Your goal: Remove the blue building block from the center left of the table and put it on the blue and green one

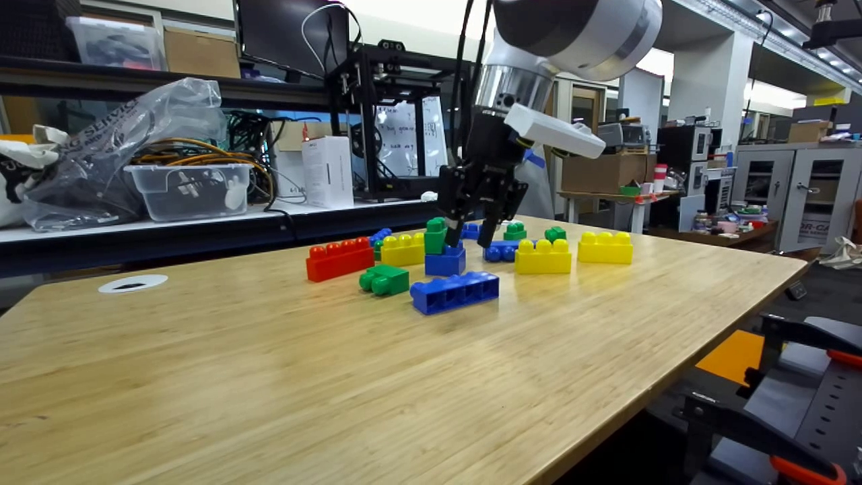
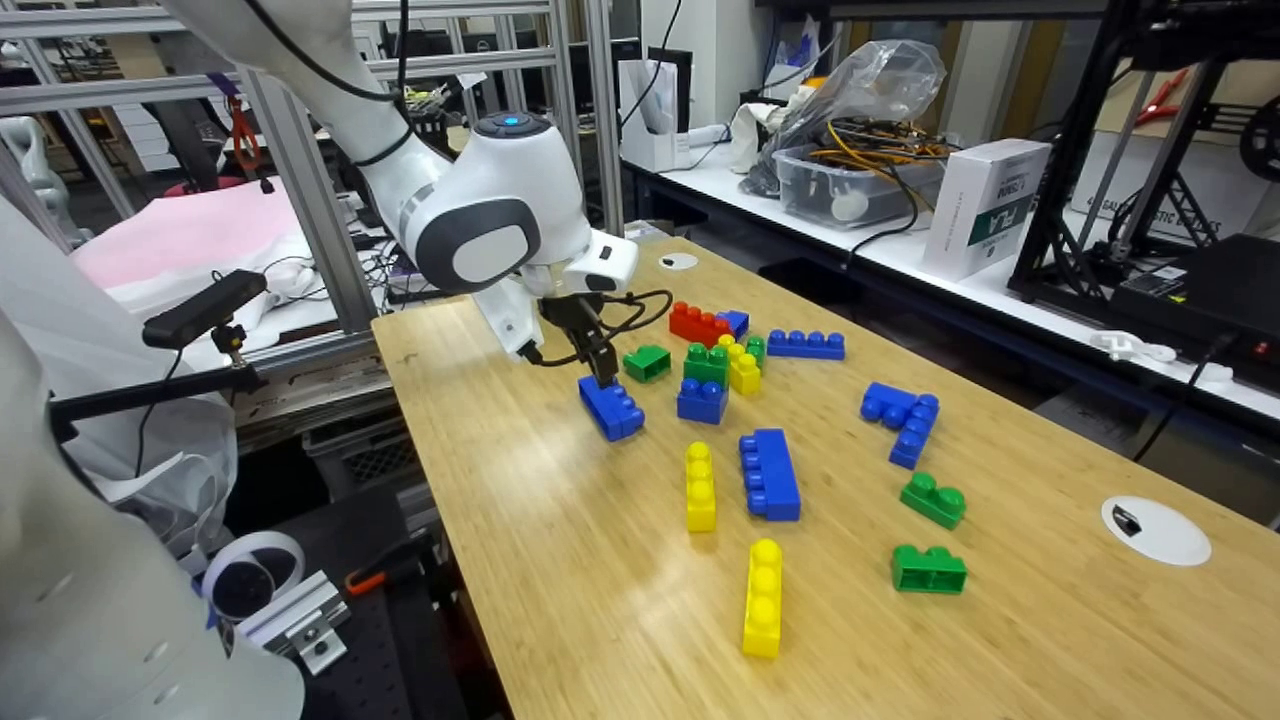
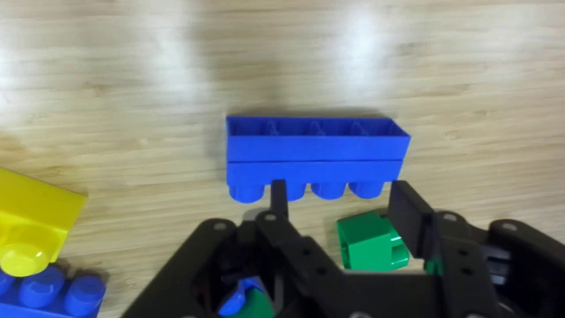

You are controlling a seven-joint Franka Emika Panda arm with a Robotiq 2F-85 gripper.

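Note:
The blue building block (image 1: 454,292) lies on its side on the table (image 1: 323,377), hollow underside facing outward. In the wrist view the blue building block (image 3: 315,150) runs across the middle, its studs toward my gripper (image 3: 337,187). Both fingers stand apart with nothing between them; the left fingertip (image 3: 279,194) covers part of a stud. In an exterior view my gripper (image 2: 605,378) overlaps the block's far end; its height above is hard to judge. Beside it stands the blue and green one, a green brick (image 2: 707,367) on a short blue brick (image 2: 702,402), mostly hidden in the wrist view.
A lone green brick (image 3: 371,243) lies close to the block, partly behind the right finger. A red brick (image 2: 698,325), yellow bricks (image 2: 700,487) and another long blue brick (image 2: 770,475) are scattered around. A shelf with a clear bin (image 1: 192,192) borders the table.

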